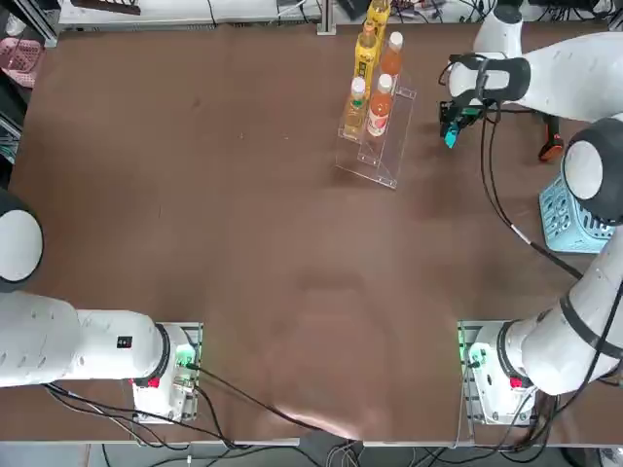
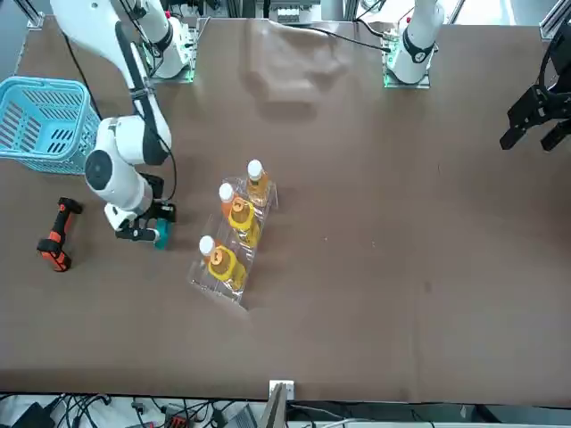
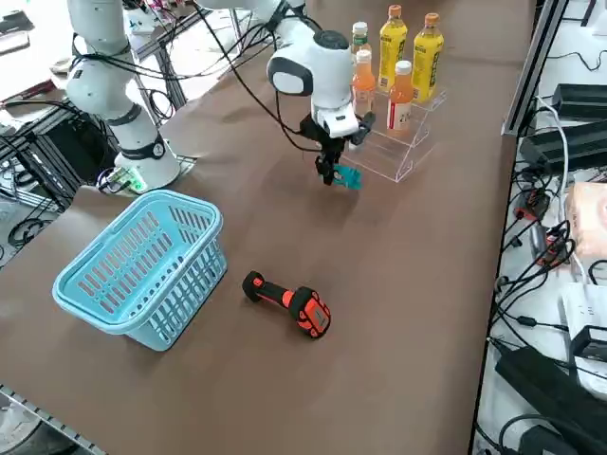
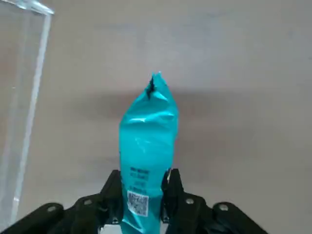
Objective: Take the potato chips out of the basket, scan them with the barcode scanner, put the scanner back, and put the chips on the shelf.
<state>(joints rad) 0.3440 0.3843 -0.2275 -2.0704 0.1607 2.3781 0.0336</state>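
One clear acrylic stepped shelf (image 1: 382, 144) carries five bottles: two yellow ones (image 3: 393, 40) and three orange or amber ones with white caps (image 3: 401, 96). One teal foil packet of potato chips (image 4: 146, 146). One light blue slatted plastic basket (image 3: 142, 270). One black and orange-red pistol-shaped barcode scanner (image 3: 287, 302). One brown table (image 1: 243, 243).
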